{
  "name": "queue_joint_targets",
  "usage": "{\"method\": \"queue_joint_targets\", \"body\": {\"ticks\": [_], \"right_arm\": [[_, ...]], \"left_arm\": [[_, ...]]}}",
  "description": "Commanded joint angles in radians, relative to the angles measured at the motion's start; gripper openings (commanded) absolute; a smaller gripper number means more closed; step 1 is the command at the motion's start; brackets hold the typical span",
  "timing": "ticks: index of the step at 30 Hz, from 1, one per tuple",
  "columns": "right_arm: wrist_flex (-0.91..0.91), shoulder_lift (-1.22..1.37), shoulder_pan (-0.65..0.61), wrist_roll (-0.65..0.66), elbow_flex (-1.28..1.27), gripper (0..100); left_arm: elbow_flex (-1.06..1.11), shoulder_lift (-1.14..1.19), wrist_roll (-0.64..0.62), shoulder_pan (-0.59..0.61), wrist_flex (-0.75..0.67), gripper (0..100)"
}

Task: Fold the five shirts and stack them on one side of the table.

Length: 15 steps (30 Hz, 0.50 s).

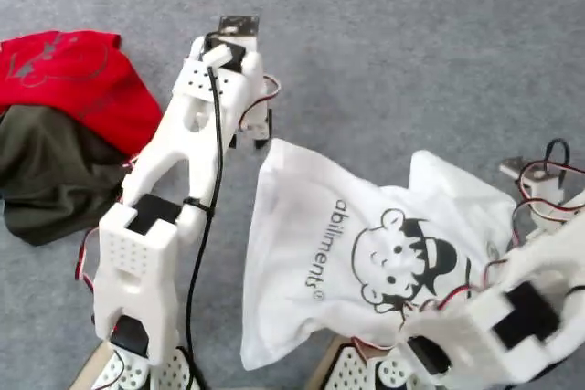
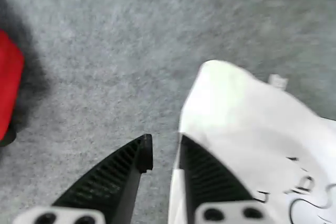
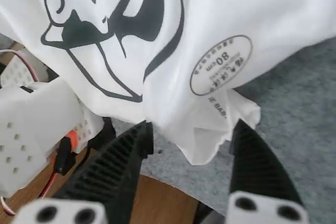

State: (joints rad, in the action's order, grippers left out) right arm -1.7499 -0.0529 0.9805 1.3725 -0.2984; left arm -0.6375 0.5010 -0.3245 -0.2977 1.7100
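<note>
Meanwhile, white shirt (image 1: 302,226): spread at 5 o'clock.
Left claw (image 2: 164,148): parted slightly, empty, beside its corner.
Right claw (image 3: 192,129): opened wide over hem.

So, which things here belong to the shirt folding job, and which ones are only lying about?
Belong to the job: white shirt, red shirt, dark shirt, left gripper, right gripper.

Only there: grey table cover, wooden table edge.

Soft cloth white shirt (image 1: 366,253), felt-like table (image 1: 411,61)
</note>
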Motion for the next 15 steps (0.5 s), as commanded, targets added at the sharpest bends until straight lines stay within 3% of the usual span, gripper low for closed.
{"method": "queue_joint_targets", "body": {"ticks": [1,5,11,15], "right_arm": [[-0.009,-0.183,-0.075,-0.049,0.058,12.9],[-0.003,-0.239,-0.176,-0.203,0.113,12.0],[0.138,-0.142,-0.29,-0.549,0.199,12.0],[0.157,-0.021,-0.33,-0.644,0.275,12.0]], "left_arm": [[-0.061,-0.052,0.006,-0.093,0.048,3],[0.035,-0.051,0.006,-0.199,0.025,3],[0.39,-0.061,0.006,-0.239,-0.244,3],[0.633,-0.061,0.006,-0.237,-0.4,3]]}}
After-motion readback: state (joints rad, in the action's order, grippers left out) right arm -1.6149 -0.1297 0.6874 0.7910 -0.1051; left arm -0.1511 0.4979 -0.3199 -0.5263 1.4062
